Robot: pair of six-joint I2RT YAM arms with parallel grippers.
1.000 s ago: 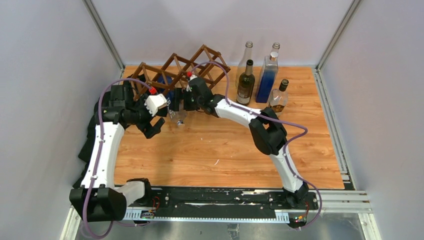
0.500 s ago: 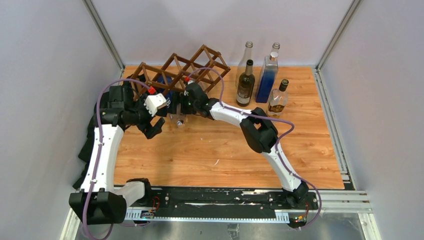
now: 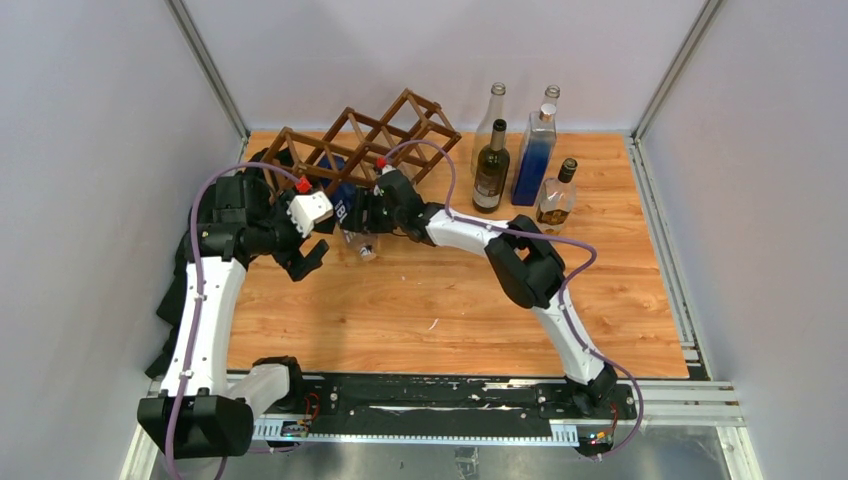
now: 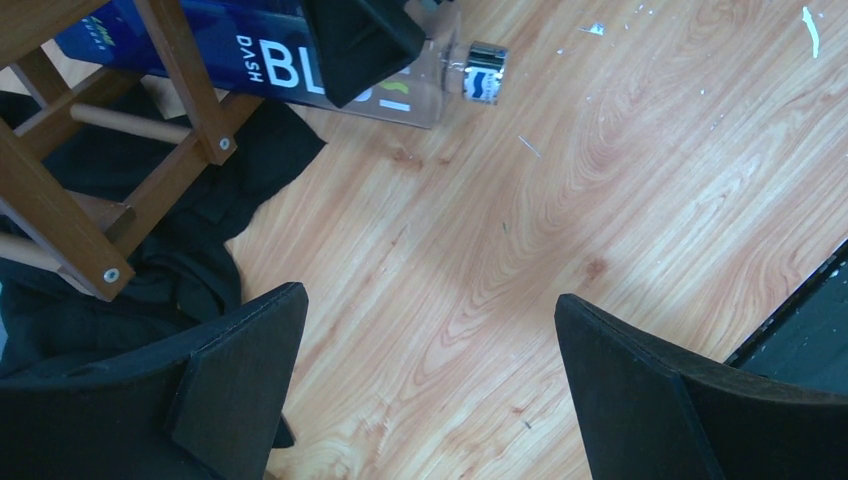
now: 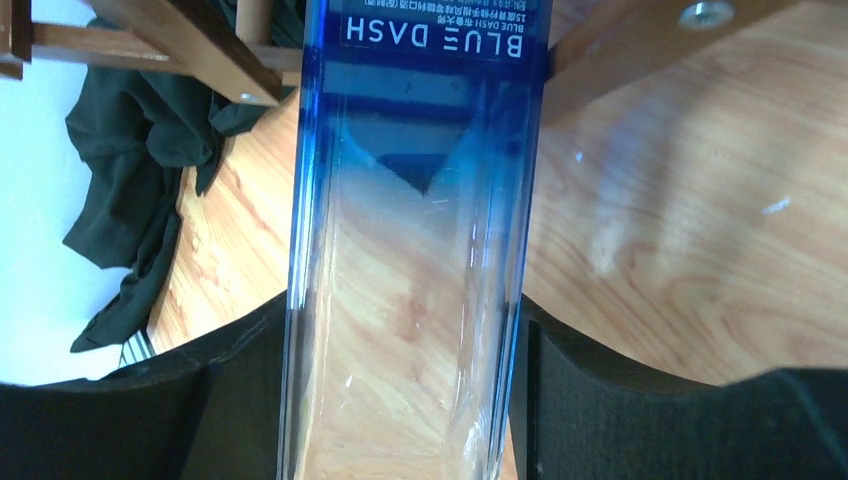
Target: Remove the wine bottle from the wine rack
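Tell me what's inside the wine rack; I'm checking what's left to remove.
One blue bottle, gripped by the right hand, lies in the wine rack; its base is hidden.

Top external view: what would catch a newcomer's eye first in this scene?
The brown wine rack stands at the back left, with a blue bottle sticking out of it. The right end effector is closed on that bottle, and the left end effector hangs open beside it. At the back right stand five bottles.

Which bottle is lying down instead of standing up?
The blue bottle poking out of the wooden rack, gripped by the right pincer. The other five bottles stand upright at the back of the table.
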